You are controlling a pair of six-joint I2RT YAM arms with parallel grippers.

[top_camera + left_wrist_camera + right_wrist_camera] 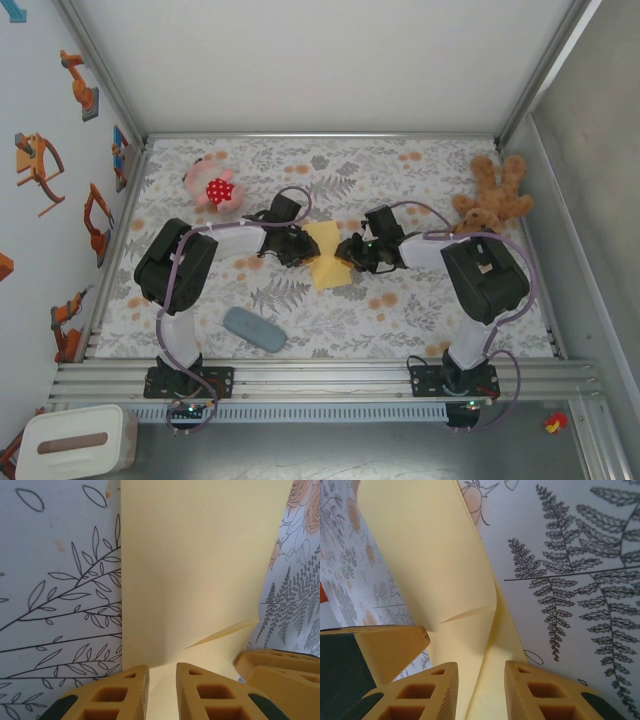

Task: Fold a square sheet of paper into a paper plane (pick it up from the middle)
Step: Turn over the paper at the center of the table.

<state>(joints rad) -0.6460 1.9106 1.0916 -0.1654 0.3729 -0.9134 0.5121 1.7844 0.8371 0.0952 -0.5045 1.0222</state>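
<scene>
- Clearly early: the sheet of paper (324,243) lies mid-scene on the counter (400,320), partly folded, with no plane shape yet.
- Both the left claw (298,250) and right claw (350,252) stand slightly open, straddling its edges; whether either grips is unclear.

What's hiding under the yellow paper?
The leafy table cover shows around the yellow paper, so it likely runs beneath. The spot right under the sheet is covered, so nothing more can be told.
</scene>
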